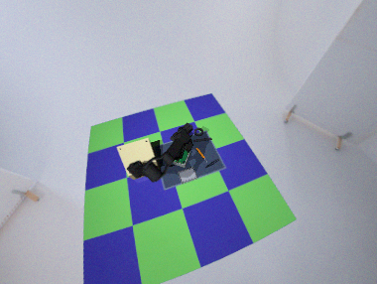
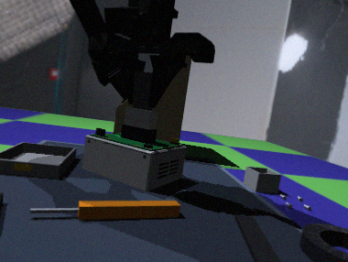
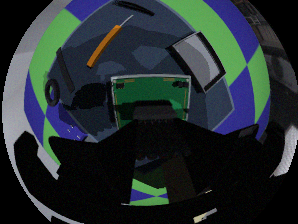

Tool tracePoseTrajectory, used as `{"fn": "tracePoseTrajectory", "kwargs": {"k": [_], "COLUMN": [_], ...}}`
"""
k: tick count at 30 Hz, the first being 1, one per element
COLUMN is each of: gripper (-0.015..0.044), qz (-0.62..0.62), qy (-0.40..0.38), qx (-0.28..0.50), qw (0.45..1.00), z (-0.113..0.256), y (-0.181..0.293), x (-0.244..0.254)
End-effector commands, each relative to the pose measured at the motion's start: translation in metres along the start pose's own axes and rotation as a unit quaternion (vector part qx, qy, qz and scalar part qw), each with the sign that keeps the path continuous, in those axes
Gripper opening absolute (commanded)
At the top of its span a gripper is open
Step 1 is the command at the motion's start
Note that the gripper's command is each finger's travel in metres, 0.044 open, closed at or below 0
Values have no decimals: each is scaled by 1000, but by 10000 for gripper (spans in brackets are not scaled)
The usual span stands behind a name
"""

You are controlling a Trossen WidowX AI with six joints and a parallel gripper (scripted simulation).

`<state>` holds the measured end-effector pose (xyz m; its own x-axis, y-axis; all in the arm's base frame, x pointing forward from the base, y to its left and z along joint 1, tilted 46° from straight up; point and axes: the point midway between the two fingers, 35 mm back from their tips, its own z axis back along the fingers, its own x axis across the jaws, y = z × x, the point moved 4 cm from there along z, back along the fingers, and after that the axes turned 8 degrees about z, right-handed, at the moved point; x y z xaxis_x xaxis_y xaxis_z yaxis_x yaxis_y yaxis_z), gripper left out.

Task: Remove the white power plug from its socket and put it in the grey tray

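The plug (image 2: 141, 118) (image 3: 154, 112), grey in the shade, stands upright on the black socket (image 2: 138, 134) of the green circuit board (image 2: 112, 137) (image 3: 145, 90) (image 1: 184, 158). No gap shows between plug and socket. My gripper (image 2: 141, 102) (image 3: 156, 123) points down over the board and is shut on the upper part of the plug, one finger on each side. The finger contact is dark and partly hidden. The grey tray (image 2: 46, 170) (image 3: 200, 57) (image 1: 188, 175) stands beside the board's box, on the left in the exterior view, with no plug in it.
The board tops a light grey box (image 2: 114, 160). An orange screwdriver (image 2: 128, 210) (image 3: 104, 46) (image 1: 200, 154) lies on the dark mat. A small grey bin (image 2: 262, 180), several small pale pieces and a black ring (image 2: 316, 240) (image 3: 51, 92) are on the other side. A cream panel (image 1: 136, 154) stands behind.
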<state>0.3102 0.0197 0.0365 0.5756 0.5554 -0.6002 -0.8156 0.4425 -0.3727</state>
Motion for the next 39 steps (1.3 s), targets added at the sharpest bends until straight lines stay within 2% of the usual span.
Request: {"fn": "tracePoseTrajectory", "kwargs": {"k": [1,3,17,25,34,39], "gripper": [43,0,0,0,0,0], "qz": [3,3,3,3,4,4], "qy": [2,2,3,45,-60,-52], "qx": [-2,-2,-2,4,-10,-9], "qw": [1000,1000,1000,999,998,999], "z": [-1,-1,9,21,23,24], "y": [0,0,0,-2,2,2], "x": [0,0,0,11,-15,-13]}}
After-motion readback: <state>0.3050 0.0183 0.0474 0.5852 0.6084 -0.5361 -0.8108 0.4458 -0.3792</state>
